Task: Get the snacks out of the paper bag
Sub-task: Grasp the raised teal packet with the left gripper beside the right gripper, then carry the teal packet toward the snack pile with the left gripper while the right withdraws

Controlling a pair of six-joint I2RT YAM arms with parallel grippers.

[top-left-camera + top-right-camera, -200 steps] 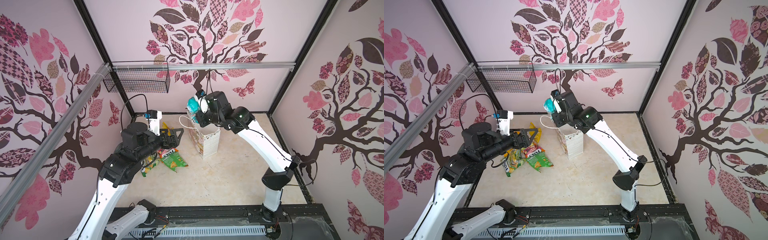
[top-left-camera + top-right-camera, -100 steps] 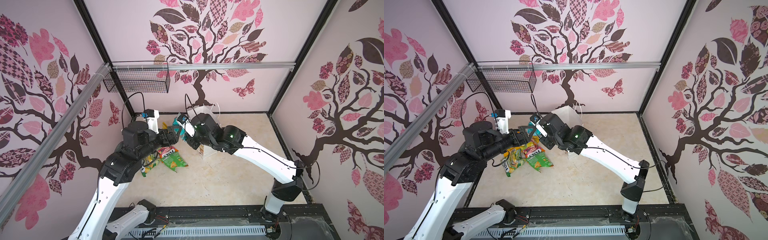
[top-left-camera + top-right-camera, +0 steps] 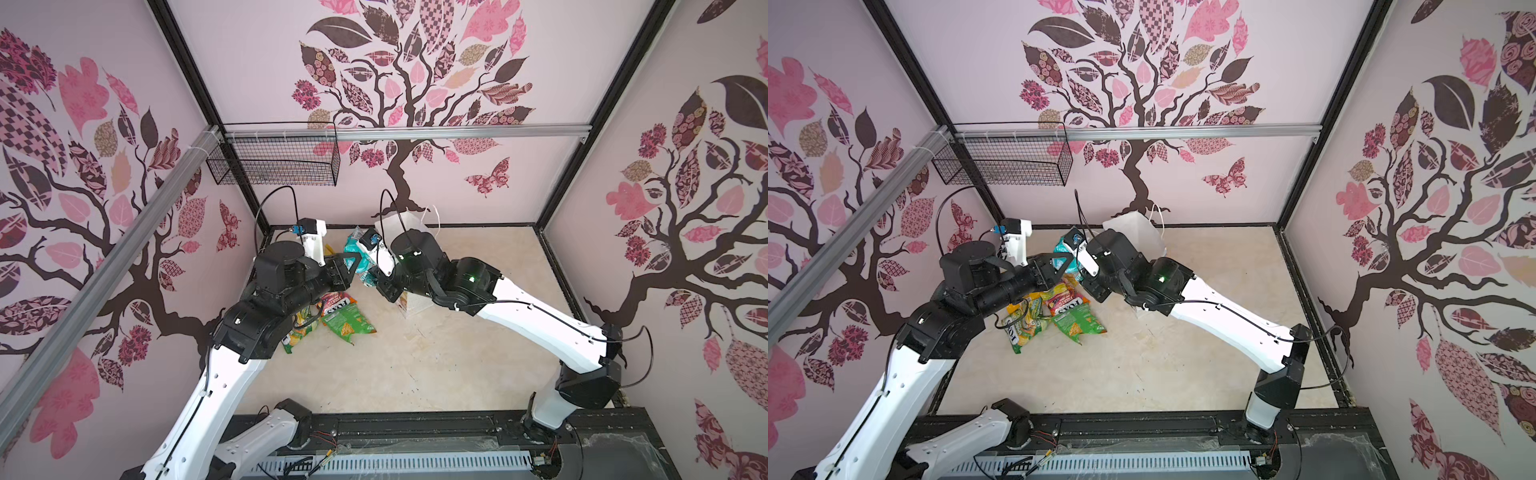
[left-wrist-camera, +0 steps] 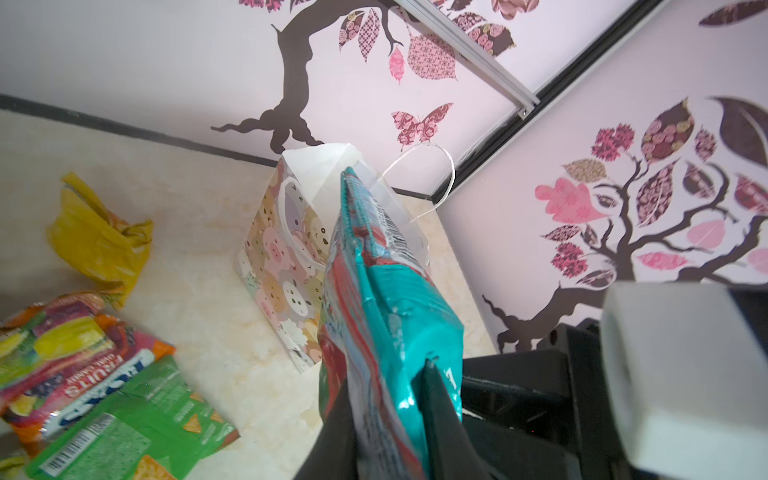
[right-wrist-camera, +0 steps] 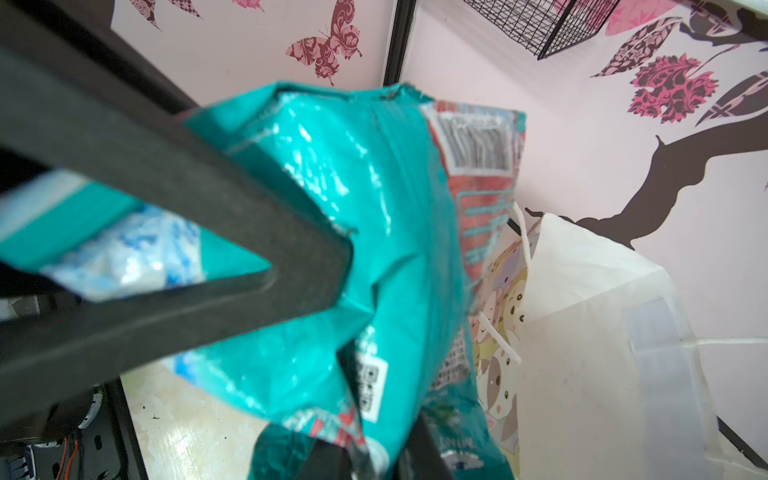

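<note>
Teal packet [image 4: 395,316] is pinched by left claw [image 4: 388,374] and right claw [image 5: 374,453]; red packet [image 4: 83,374] reads "FOX'S FRUITS".

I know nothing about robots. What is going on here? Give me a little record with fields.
left tool: shut on the teal packet
right tool: gripping the same packet
paper bag: standing upright on the table
snacks already out: green packet, red-orange packet, yellow packet, lying on the table beside the bag
wire basket: hanging from the rail at the back
</note>
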